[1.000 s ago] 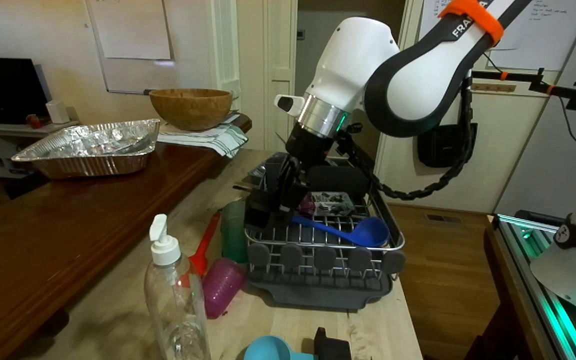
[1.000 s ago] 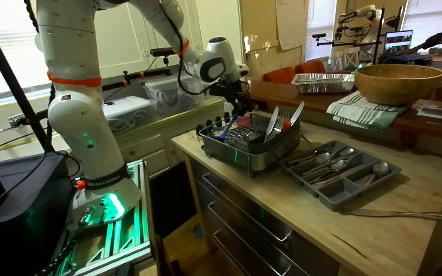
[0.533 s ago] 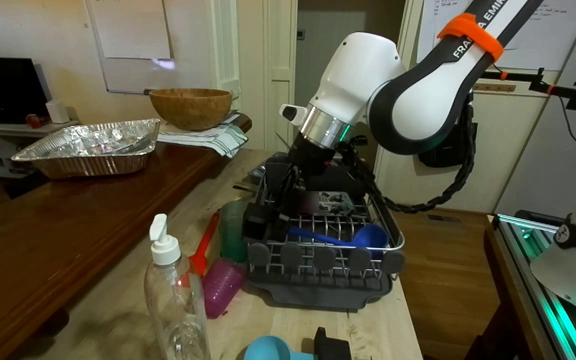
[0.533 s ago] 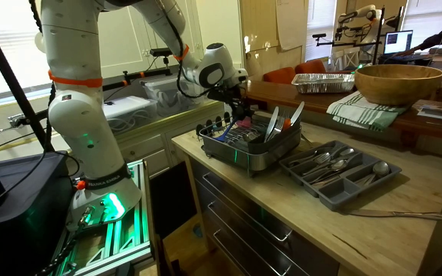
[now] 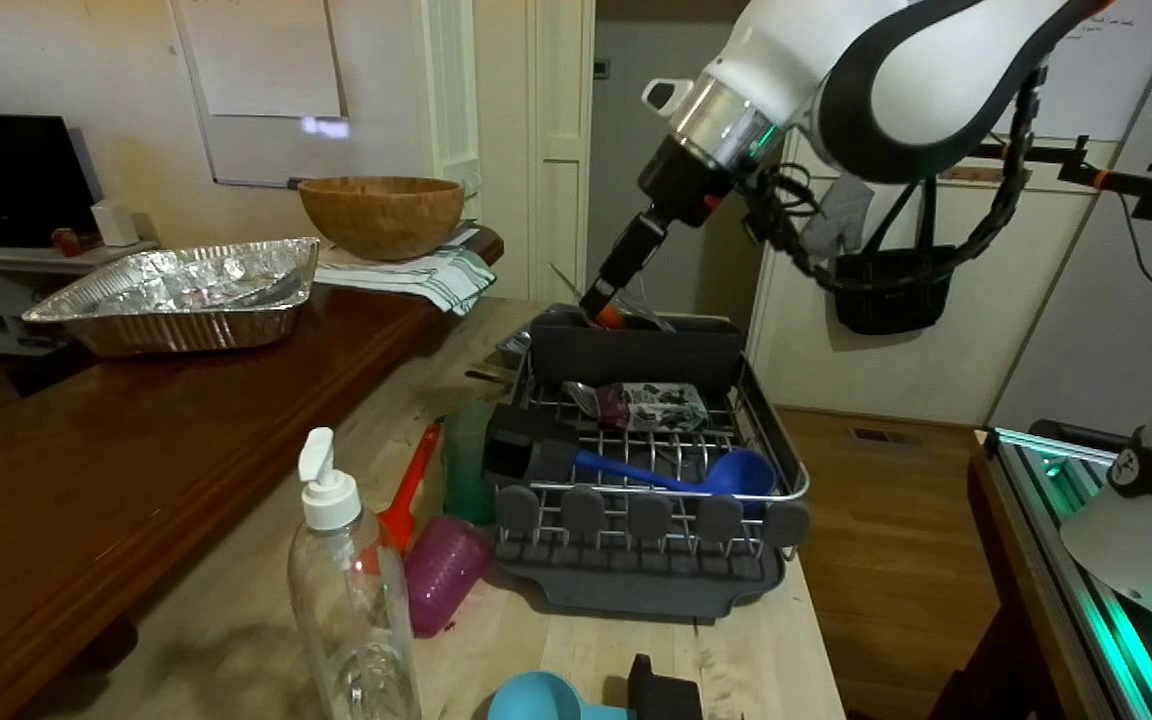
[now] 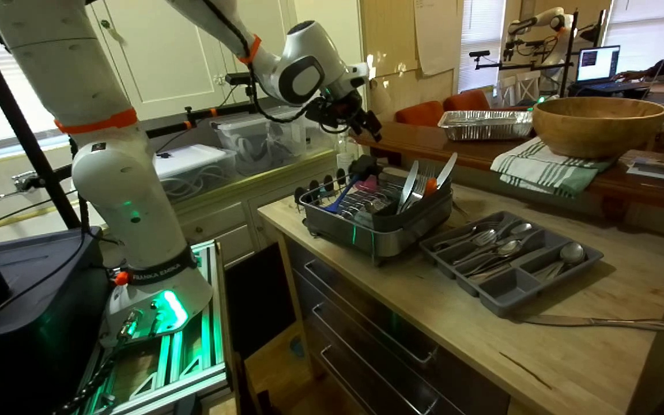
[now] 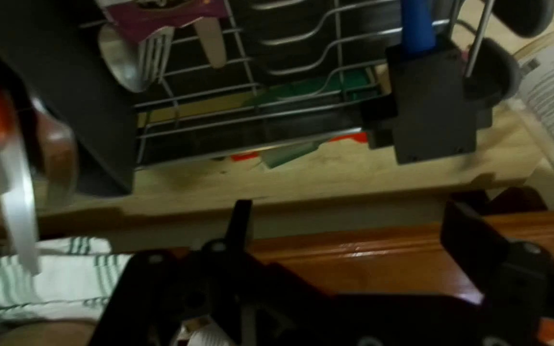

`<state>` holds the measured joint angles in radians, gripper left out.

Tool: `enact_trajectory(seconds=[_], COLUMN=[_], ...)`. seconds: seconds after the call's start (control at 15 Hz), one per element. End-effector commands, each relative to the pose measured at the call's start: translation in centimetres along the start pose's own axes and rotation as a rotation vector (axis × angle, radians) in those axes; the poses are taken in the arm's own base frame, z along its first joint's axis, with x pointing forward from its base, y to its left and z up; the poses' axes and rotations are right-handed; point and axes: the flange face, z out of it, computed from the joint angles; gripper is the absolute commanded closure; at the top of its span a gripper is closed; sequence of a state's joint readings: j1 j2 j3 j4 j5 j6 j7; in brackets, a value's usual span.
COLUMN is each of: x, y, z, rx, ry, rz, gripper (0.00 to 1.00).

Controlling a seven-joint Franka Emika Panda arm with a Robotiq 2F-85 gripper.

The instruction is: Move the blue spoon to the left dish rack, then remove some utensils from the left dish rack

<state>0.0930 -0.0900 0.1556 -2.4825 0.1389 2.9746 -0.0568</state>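
One hand [image 7: 348,217] (fingers [image 7: 472,238] wide apart), clear of left dish rack [image 6: 395,241]; blue spoon [image 5: 721,480] inside, near edge.

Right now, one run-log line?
black claw: open, empty | bright blue spoon: in rectangular grey wire dish rack | silver metal knives: not removed

The gripper [image 7: 347,211] hangs clear above the left dish rack [image 6: 395,241], room between its fingers [image 7: 469,235]; raised knives [image 6: 408,185] obstruct to its side, a black block [image 7: 431,110] lower down.

Below gripper [image 7: 347,209]: saw smooth plastic on blue spoon [image 5: 716,481] | shiny metal on dish rack [image 6: 346,232] | polished metal on knives [image 6: 408,184]
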Motion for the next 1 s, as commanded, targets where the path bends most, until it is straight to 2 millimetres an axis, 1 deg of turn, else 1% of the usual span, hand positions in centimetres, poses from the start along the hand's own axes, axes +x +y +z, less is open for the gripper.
enact_trajectory(seconds=[0.0,0.13,0.2,0.33,0.4,0.47,0.53,0.6,0.67,0.8,0.93], x=[-0.5,0.2,0.2,0.8,1.3,1.6,0.5,0.7,0.9,0.6,-0.3], y=[5.0,9.4,12.1,16.6,18.5,19.1,17.7,18.9,19.4,19.2,19.4], z=[-6.0,-7.5,-8.0,-8.4,-8.0,-7.4,-9.0,-8.8,-8.5,-7.4,-6.9], rx=[-0.059,-0.124,-0.169,-0.200,-0.202,-0.162,-0.195,-0.190,-0.188,-0.175,-0.191], ry=[0.057,0.042,0.016,-0.012,-0.025,-0.046,0.000,-0.013,-0.020,-0.080,-0.134], rz=[0.120,0.137,0.147,0.173,0.190,0.178,0.189,0.188,0.186,0.171,0.168], gripper=[0.00,0.00,0.00,0.00,0.00,0.00,0.00,0.00,0.00,0.00,0.00])
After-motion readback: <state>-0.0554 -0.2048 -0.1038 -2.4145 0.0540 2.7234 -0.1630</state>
